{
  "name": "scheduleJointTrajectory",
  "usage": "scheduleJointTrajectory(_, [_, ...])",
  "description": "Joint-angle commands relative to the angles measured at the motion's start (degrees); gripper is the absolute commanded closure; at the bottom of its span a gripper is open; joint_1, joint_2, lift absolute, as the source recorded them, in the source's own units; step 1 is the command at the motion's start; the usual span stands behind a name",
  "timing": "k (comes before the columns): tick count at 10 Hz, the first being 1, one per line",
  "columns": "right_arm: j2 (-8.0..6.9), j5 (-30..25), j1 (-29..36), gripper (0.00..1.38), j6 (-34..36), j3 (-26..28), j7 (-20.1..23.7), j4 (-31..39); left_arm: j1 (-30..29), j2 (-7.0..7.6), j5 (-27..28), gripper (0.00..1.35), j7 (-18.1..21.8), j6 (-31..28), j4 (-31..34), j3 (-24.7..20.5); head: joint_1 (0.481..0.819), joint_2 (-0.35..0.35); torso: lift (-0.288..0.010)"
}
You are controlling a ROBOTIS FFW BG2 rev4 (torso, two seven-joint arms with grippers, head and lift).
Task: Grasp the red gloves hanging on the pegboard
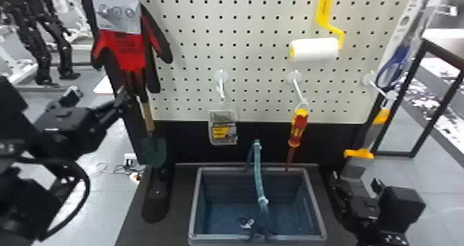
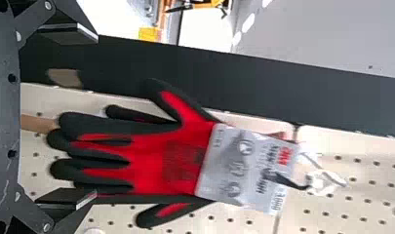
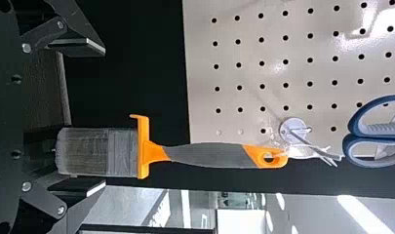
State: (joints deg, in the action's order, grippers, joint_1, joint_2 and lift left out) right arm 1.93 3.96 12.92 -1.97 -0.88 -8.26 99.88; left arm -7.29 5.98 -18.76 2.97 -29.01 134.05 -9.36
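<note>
The red gloves (image 1: 121,51) with black fingertips and a grey card hang at the pegboard's (image 1: 248,38) upper left. My left gripper (image 1: 121,96) is raised to their hanging fingertips. In the left wrist view the gloves (image 2: 151,156) lie straight ahead, their black tips level with the open left gripper (image 2: 83,117), and I cannot tell whether the tips touch the flat fingers (image 2: 70,195). My right gripper (image 1: 340,190) waits low at the right, open, with nothing held; in its wrist view the right gripper (image 3: 88,117) faces the bristles of a hanging brush (image 3: 151,153).
A small trowel (image 1: 152,148) hangs just below the gloves. A yellow-handled paint roller (image 1: 314,48), a clear box of screws (image 1: 222,126), a red-yellow screwdriver (image 1: 297,128) and packaged scissors (image 1: 404,45) hang further right. A grey bin (image 1: 195,207) with a teal strap sits below the board.
</note>
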Motion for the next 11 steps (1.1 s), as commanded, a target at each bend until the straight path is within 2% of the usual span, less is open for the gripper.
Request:
scheduleJointTrajectory(1, [0.09, 0.0, 0.1, 0.32, 0.0, 0.1, 0.0, -0.1, 1.2, 0.0, -0.4, 0.18, 0.4, -0.5, 0.8, -0.7, 0.549, 0.0, -0.1])
scheduleJointTrajectory(3, [0.09, 0.0, 0.3, 0.32, 0.1, 0.1, 0.0, -0.1, 2.9, 0.17, -1.7, 0.18, 1.5, -1.0, 0.9, -2.6, 0.549, 0.0, -0.1])
scheduleJointTrajectory(6, [0.18, 0.0, 0.3, 0.32, 0.3, 0.1, 0.0, -0.1, 5.3, 1.32, -4.9, 0.18, 4.6, -4.1, 0.9, -8.3, 0.549, 0.0, -0.1])
scheduleJointTrajectory(7, [0.18, -0.1, 0.4, 0.32, 0.3, 0.1, 0.0, 0.1, 6.7, 1.84, -5.3, 0.18, 5.9, -7.1, 0.9, -10.6, 0.549, 0.0, -0.1])
scheduleJointTrajectory(9, [0.18, -0.3, 0.1, 0.32, 0.6, 0.0, 0.0, 0.1, 11.2, 4.66, -7.0, 0.18, 10.7, -16.6, 0.8, -16.5, 0.549, 0.0, -0.1])
scheduleJointTrajectory(10, [0.18, -0.5, -0.4, 0.32, 0.6, -0.3, 0.1, -0.3, 13.1, 5.8, -7.1, 0.18, 13.9, -19.3, 0.1, -18.9, 0.549, 0.0, -0.1])
scheduleJointTrajectory(11, [0.18, -0.5, -0.4, 0.32, 0.7, -0.4, 0.1, -0.4, 14.8, 6.24, -8.7, 0.18, 17.2, -18.6, -2.9, -19.9, 0.549, 0.0, -0.1])
